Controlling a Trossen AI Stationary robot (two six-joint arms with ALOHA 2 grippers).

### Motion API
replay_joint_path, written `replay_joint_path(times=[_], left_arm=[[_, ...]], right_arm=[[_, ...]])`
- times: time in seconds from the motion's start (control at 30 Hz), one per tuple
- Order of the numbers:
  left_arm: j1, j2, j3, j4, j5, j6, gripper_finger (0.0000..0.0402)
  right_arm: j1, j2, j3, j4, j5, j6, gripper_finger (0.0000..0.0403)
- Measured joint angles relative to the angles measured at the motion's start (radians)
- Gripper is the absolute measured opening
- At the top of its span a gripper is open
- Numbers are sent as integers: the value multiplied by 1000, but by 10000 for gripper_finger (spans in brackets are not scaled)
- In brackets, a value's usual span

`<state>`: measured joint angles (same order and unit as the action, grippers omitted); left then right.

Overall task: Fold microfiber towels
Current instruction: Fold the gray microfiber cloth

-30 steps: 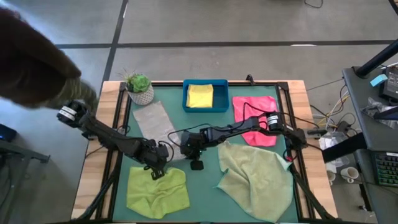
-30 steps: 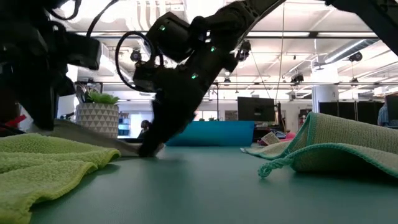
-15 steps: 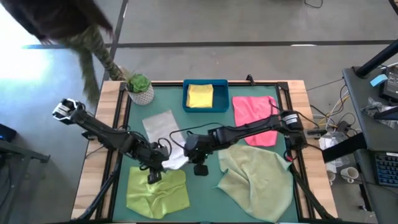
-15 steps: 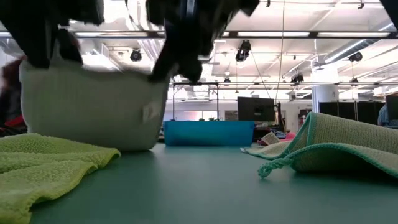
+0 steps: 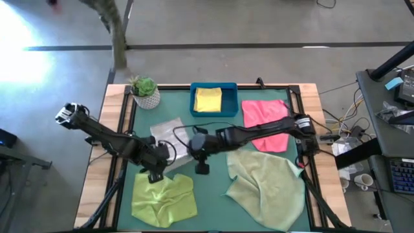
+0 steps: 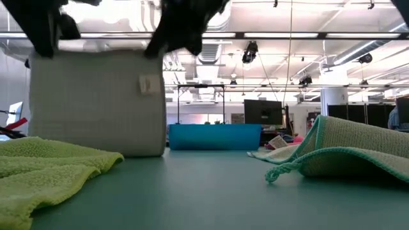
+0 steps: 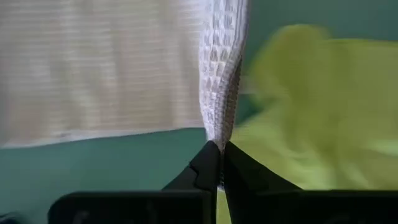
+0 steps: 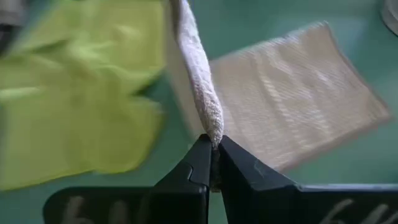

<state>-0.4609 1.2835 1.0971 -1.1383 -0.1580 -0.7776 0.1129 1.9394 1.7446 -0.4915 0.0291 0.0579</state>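
Grey towel (image 6: 96,102) — pinched aloft between both arms' fingers (image 7: 214,163).

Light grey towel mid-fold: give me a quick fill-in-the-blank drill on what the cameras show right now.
1. Both claws are shut on the ____ towel's edge: left claw, right claw.
2. In the blue tray lies the ____ towel.
3. The lime green towel lies under the ____ arm.
4. The potted plant stands at the mat's back ____ corner.

Missing words: light grey; yellow; left; left

Grey towel (image 6: 96,102) lifted, lime (image 5: 163,199), sage (image 5: 268,188), pink (image 5: 266,120), yellow (image 5: 208,99) flat
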Motion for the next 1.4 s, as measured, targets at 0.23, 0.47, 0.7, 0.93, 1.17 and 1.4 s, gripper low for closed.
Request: replay_joint_path(times=[0.23, 0.47, 0.7, 0.93, 1.17, 1.4], left_arm=[[70, 50, -63, -107, -131, 0, 0], [183, 52, -152, -127, -146, 57, 0], [304, 47, -207, -107, -174, 164, 0], [425, 50, -241, -27, -195, 267, 0], [525, 55, -241, -4, -218, 363, 0], [563, 55, -240, 4, -206, 402, 0]], right_arm=[[-94, 167, 109, -11, 50, -87, 11], [-162, 309, 316, -84, 54, -181, 11], [-197, 429, 484, -190, 50, -229, 11], [-235, 459, 542, -215, 53, -234, 11], [-279, 458, 532, -187, 49, -227, 11], [-283, 459, 532, -172, 40, -260, 11]])
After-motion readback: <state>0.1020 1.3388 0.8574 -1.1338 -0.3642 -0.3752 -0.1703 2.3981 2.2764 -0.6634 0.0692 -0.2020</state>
